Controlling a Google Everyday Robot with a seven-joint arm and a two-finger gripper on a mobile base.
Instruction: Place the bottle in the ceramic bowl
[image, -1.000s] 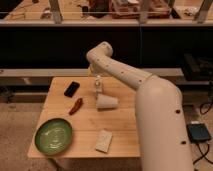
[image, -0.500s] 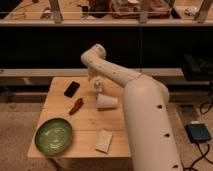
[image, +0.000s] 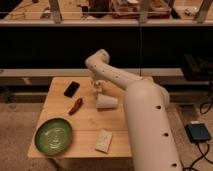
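- The gripper (image: 96, 81) hangs off the bent wrist over the far middle of the wooden table (image: 89, 124), pointing down. Whether it is released or clenched, I cannot tell.
- Right below it is a small pale upright shape, which I take to be the bottle (image: 98, 89). It stands at the table's far side, just behind the cup. Gripper and bottle meet or nearly meet, but a real hold cannot be confirmed. The top-down approach suits a slim standing thing, since it can be taken by the neck without being tipped.
- The white paper cup (image: 106, 102) lies on its side just in front of the bottle, close enough that a low sideways sweep would likely knock it. Lifting the bottle straight up first seems the safer line.
- To the left sit a flat black object (image: 71, 89) and a small red item (image: 76, 105). Both lie roughly between the bottle and its goal, so the carry should pass above them.
- The ceramic bowl (image: 46, 131), green and shallow, rests at the near left corner, well apart from the bottle and with nothing in it. The task therefore looks to be at the grasping stage.
- A flat white packet (image: 104, 141) lies near the front edge, right of the bowl and off the likely path.
- The arm (image: 145, 110) reaches in from the near right, over the table's right side.
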